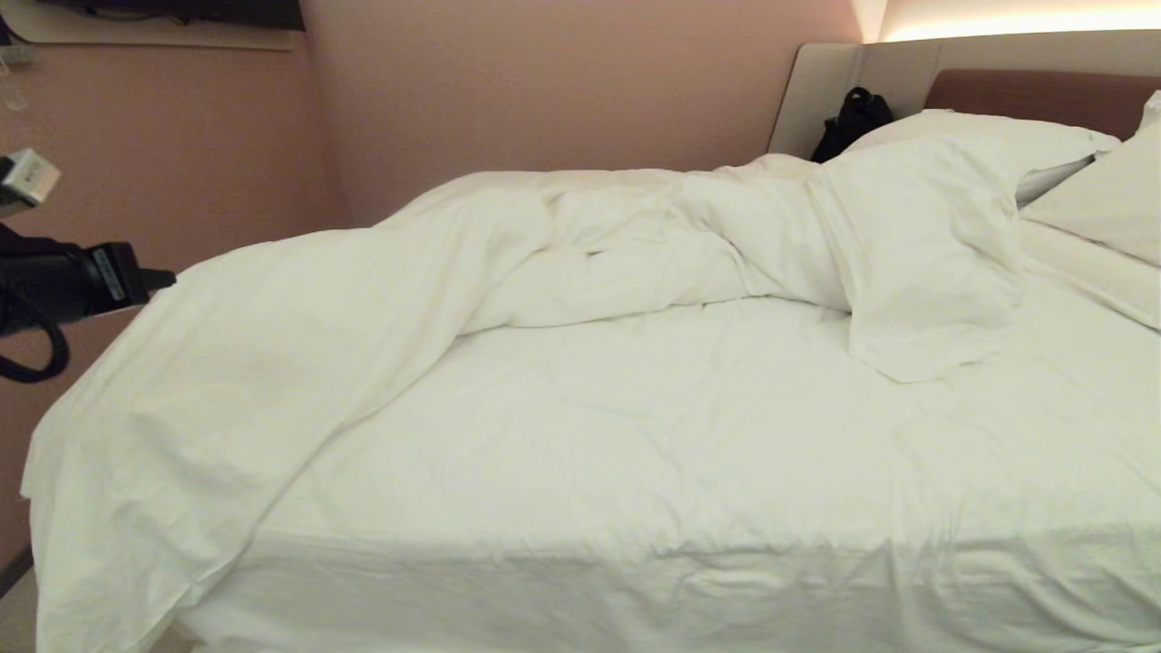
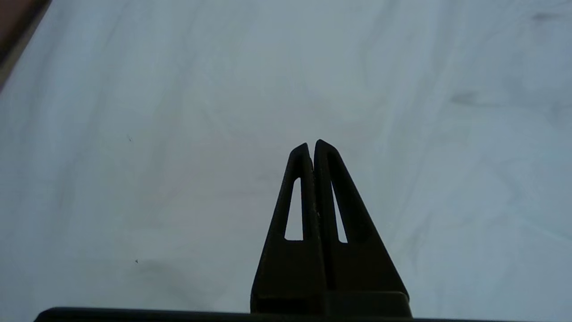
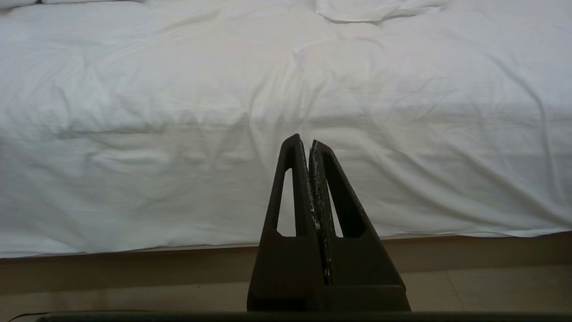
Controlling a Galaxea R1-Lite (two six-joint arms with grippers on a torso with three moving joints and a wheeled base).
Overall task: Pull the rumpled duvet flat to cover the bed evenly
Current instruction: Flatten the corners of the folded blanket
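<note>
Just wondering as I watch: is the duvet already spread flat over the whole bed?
No: the duvet lies bunched in a rumpled ridge toward the far side of the bed, with one corner folded back.

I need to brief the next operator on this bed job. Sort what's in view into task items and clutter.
Belongs to the job:
- duvet, bunched along the far side
- bed, mattress largely uncovered
- left gripper, shut above white fabric
- right gripper, shut, facing the bed's near side

Just lying about:
- pillows at the headboard
- black bag beside them
</note>
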